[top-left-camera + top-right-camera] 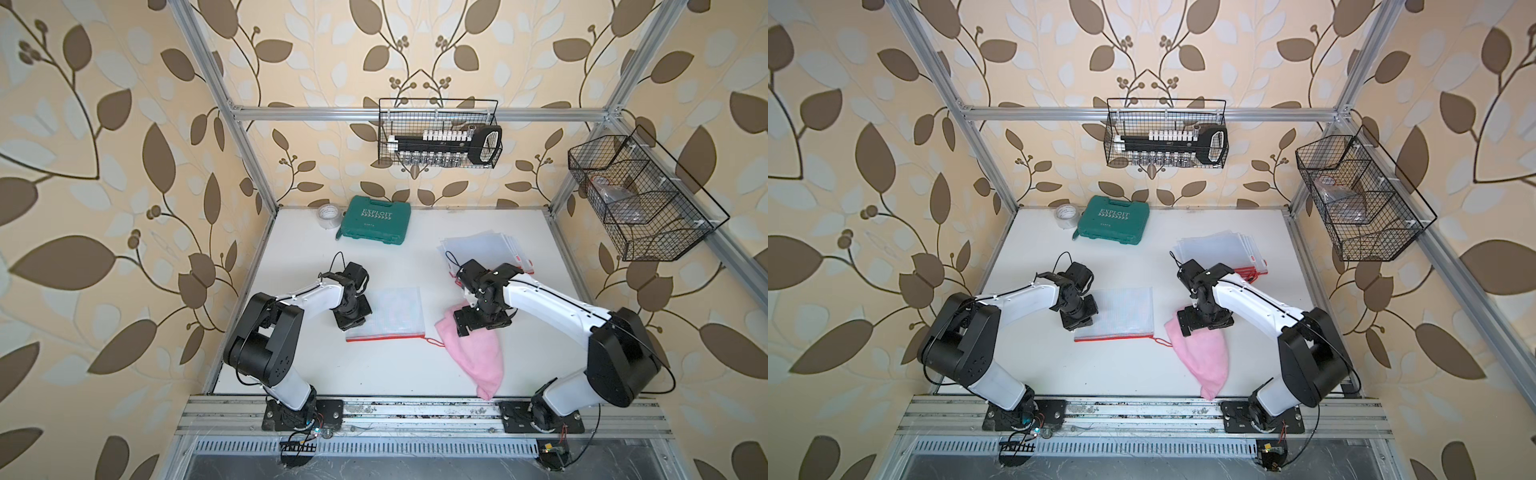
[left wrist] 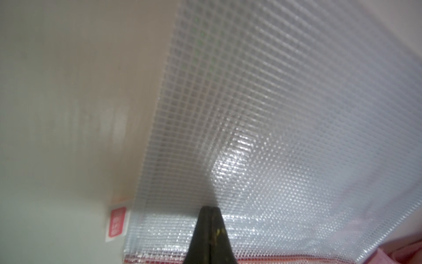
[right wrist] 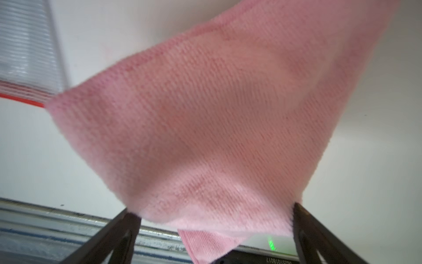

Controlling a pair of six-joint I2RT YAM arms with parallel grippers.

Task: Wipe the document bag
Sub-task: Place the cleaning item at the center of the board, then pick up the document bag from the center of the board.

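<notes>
Left wrist view: left gripper point(image 2: 209, 219) jaws shut, tip down on document bag point(image 2: 274, 114) close to its side edge and red zip strip point(image 2: 296, 259); reads as pinning, not pinching.
Right wrist view: right gripper point(image 3: 214, 209) jaws spread wide, straddling pink cloth point(image 3: 205, 114); nothing clamped.
Bag spot: flat on white table point(image 1: 374, 374), abt mid-table, zip strip toward the arm bases.
Bag feel: prob. light, thin, floppy mesh plastic; glossy, so likely slides under a wipe unless pinned.
Hold: best pressed flat at an edge/corner away from the cloth side; zip strip looks stiffest.
Bag vs grippers: under left gripper on the left-arm side; right gripper beside the opp. edge, apart from it. Cloth corner near zip end, contact unclear.
</notes>
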